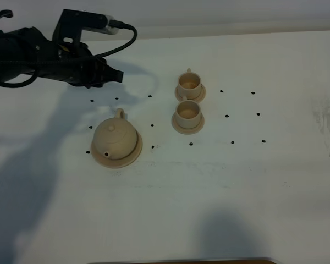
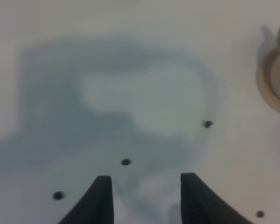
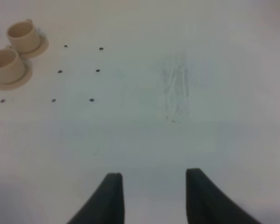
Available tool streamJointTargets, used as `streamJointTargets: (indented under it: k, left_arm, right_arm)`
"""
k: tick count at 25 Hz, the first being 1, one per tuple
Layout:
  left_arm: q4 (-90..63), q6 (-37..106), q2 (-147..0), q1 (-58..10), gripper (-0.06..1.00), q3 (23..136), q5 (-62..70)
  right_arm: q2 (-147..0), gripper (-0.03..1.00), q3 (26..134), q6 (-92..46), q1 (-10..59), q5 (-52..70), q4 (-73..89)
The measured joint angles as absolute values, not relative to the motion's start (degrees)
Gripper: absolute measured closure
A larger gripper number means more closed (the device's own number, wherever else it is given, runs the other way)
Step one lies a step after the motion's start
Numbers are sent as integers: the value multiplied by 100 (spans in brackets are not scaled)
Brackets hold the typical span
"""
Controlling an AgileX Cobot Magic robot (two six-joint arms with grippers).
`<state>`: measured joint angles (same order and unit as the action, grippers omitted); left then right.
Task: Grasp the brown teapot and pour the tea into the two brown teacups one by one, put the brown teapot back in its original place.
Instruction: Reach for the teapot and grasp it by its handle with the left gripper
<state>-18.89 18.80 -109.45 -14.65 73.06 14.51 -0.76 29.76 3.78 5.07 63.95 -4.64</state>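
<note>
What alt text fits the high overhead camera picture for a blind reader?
A beige teapot sits on its round saucer on a white table, with two matching teacups at its right. The left arm's black tool hangs beyond the teapot, empty.

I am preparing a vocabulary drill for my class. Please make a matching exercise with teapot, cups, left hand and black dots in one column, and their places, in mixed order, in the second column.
Column one
1. teapot
2. cups
3. left hand
4. black dots

Column two
A. spread over the table
B. on small saucers, right of the teapot
C. on a wide saucer
D. above the table at the far left, holding nothing

Pairs: 1-C, 2-B, 3-D, 4-A
</note>
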Motion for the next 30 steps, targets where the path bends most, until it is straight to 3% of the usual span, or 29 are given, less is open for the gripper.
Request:
streamJointTargets:
  k: [12, 30]
  left_arm:
    - [-2109, 715, -11033, -1832, 53, 7338, 1688]
    - [-1964, 452, -11302, -1959, 53, 7395, 2203]
  right_arm:
    - [-76, 66, 2976, 373, 507, 6395, -464]
    - [-76, 66, 2976, 373, 507, 6395, -464]
